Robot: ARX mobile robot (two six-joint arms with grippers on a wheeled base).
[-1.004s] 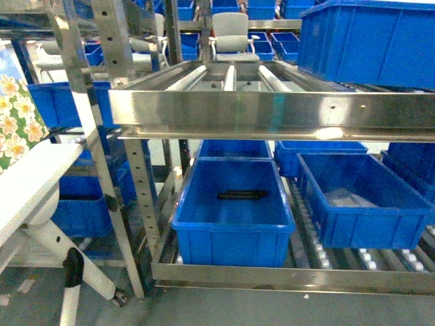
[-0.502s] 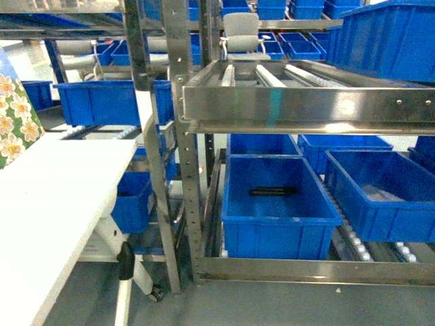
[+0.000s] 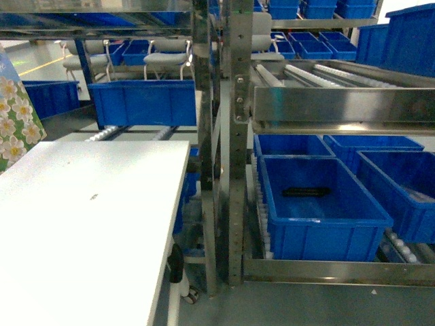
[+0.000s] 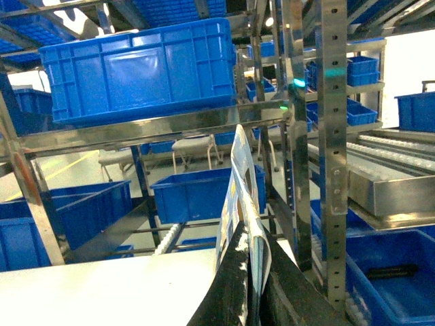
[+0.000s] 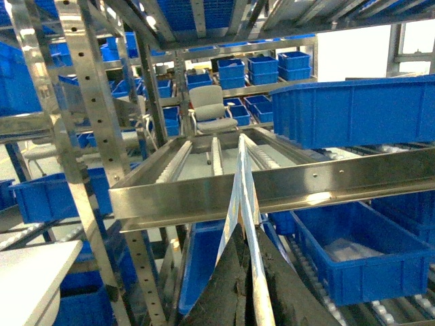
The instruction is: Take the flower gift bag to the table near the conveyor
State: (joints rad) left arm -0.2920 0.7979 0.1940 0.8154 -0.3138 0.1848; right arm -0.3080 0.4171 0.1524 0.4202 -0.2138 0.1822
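- Large plain white flat-topped table (image 3: 88, 231) fills the lower left of the head view; one tiny dark mark sits on the tabletop, toward the middle.
- Table's right edge runs just beside a perforated stainless-steel upright (image 3: 236, 136) of the conveyor racking (image 3: 340, 102), steel frame with lanes of small white rollers.
- Under the roller lane: open blue plastic bin (image 3: 319, 204) with a flat black object (image 3: 306, 191) lying on its floor; more blue bins right of it and behind.
- Beyond the table's far edge: another blue bin (image 3: 143, 103) on a roller lane, grey office chairs (image 3: 166, 58) behind, grey floor.
- Flower gift bag (image 3: 17, 115): green ground, white flowers with yellow centres, blue upper part. Only a strip shows at the left border of the head view, above the tabletop's far left edge; can't tell if it touches the surface.
- Left gripper (image 4: 251, 285): dark fingers pinched on a thin folded edge of the bag (image 4: 239, 190), white and blue, standing up from the jaws, edge-on to the camera.
- Right gripper (image 5: 246, 285): same picture, dark fingers clamped on a thin pale edge of the bag (image 5: 241, 183), rising between them.
- Neither gripper shows in the head view.
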